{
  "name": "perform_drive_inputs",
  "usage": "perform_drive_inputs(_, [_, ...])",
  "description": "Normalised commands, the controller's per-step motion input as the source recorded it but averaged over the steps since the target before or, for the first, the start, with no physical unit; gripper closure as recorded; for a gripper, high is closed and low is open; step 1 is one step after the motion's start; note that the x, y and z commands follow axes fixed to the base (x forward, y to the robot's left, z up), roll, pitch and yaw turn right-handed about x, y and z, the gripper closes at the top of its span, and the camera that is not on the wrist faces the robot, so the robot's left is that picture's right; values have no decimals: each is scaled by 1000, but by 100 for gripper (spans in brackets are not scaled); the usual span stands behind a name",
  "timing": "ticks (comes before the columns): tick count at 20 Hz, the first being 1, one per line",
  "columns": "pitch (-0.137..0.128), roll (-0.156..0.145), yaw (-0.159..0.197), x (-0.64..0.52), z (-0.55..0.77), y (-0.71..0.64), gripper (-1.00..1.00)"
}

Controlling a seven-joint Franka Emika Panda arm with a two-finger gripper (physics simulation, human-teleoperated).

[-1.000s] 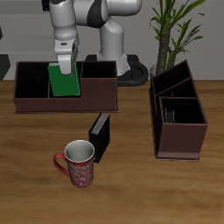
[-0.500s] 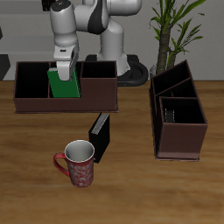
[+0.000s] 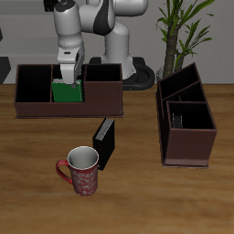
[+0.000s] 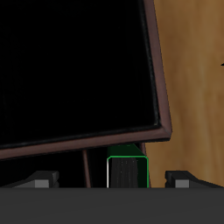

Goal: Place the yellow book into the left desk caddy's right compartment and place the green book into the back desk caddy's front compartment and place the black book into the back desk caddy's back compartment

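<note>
The green book [image 3: 67, 92] stands low inside the middle compartment of the back desk caddy [image 3: 37, 107]; only its top part shows above the wall. My gripper [image 3: 69, 76] hangs right above it, open. In the wrist view the green book's edge [image 4: 128, 171] sits between my fingers [image 4: 40, 181] with a gap on each side. The black book [image 3: 106, 143] stands on the table in front of that caddy. The left desk caddy [image 3: 188, 138] stands off to the side. A book, likely the yellow one, partly shows inside the left desk caddy.
A red patterned mug [image 3: 80, 171] stands near the table's front edge, beside the black book. A potted plant [image 3: 177, 27] rises behind the left desk caddy.
My gripper came down over the back desk caddy with the green book, then stopped. The book has since dropped deeper into the compartment while the gripper stayed put.
</note>
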Motion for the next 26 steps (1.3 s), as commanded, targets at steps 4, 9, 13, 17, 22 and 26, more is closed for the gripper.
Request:
perform_drive_inputs(4, [-62, -14, -79, 71, 279, -34, -100])
perform_drive_inputs(9, [-86, -51, -171, 164, 374, -200, -100])
perform_drive_inputs(13, [-106, -87, -323, 241, 468, -314, -100])
perform_drive_inputs(17, [-31, -141, -560, 447, 317, -456, -100])
perform_drive_inputs(22, [-40, -60, -264, 315, 177, -141, -100])
perform_drive_inputs(26, [39, -90, -514, 703, 248, -26, -100])
